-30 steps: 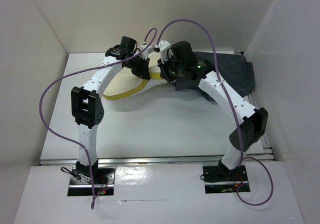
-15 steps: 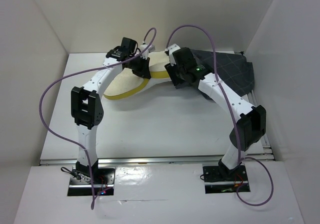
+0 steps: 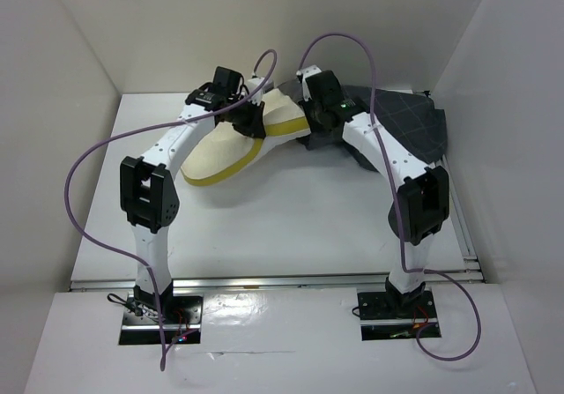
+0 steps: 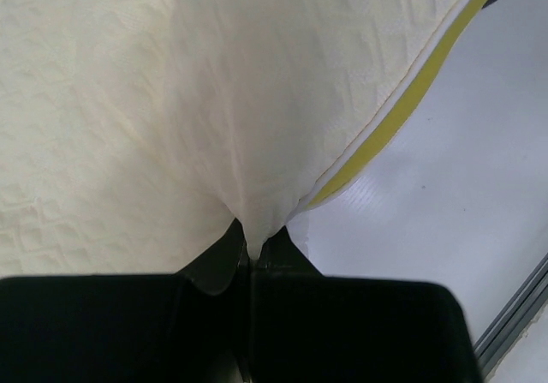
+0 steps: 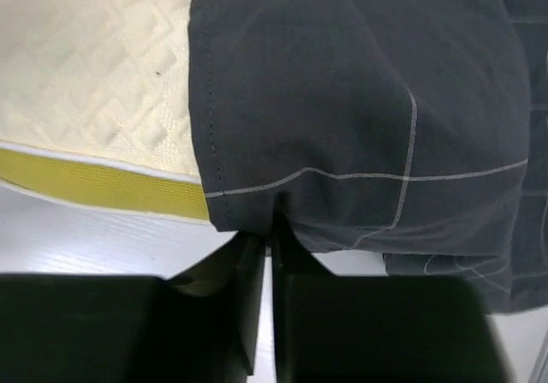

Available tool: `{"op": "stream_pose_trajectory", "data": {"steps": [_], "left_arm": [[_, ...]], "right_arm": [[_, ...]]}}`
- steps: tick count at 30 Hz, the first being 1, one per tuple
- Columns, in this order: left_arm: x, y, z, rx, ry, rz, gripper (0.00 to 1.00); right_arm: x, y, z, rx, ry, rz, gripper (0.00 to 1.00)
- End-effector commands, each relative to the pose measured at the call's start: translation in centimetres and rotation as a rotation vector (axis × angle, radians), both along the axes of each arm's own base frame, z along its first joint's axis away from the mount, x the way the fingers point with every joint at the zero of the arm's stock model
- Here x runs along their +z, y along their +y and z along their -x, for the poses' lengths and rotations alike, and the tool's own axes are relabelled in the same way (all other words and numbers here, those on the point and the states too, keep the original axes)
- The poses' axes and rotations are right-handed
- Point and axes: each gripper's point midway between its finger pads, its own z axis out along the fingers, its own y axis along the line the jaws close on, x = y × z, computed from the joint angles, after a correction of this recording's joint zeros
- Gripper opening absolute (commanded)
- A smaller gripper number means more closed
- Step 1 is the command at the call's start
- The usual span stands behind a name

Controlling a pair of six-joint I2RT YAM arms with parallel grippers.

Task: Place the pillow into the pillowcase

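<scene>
Left gripper [image 4: 253, 250] fingers clamped on a pinch of pillow [image 4: 86, 100] cloth; right gripper [image 5: 270, 237] fingers together on the pillowcase [image 5: 342, 100] hem; pillow lies mid-table, its right end just overlapped by the pillowcase mouth at back right; insertion looks barely begun, most of pillow outside.

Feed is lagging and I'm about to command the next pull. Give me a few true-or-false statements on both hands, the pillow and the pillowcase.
1. The left hand pinches a fold of the pillow. True.
2. The right hand is open, clear of any cloth. False: it is closed on the pillowcase hem.
3. The pillow is fully inside the pillowcase. False: most of it lies outside; the dark cloth overlaps only one end.
4. The pillowcase lies on the right arm's side of the pillow. True.
</scene>
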Motion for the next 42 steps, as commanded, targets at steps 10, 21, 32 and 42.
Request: {"op": "stream_pose_trajectory", "data": {"steps": [10, 21, 32, 42], "left_arm": [[3.0, -2.2, -0.7, 0.003, -0.079, 0.1, 0.0], [5.5, -1.4, -3.3, 0.118, -0.086, 0.213, 0.0], [3.0, 0.8, 1.9, 0.061, -0.005, 0.152, 0.0], [-3.5, 0.9, 14.2, -0.254, 0.071, -0.004, 0.0]], "right_arm": [[7.9, 8.9, 4.1, 0.341, -0.025, -0.236, 0.0], [6.8, 11.7, 10.4, 0.536, 0.158, -0.353, 0.0], [10.6, 6.7, 5.5, 0.356, -0.051, -0.274, 0.73], [12.2, 1.4, -0.5, 0.193, -0.16, -0.265, 0.79]]}}
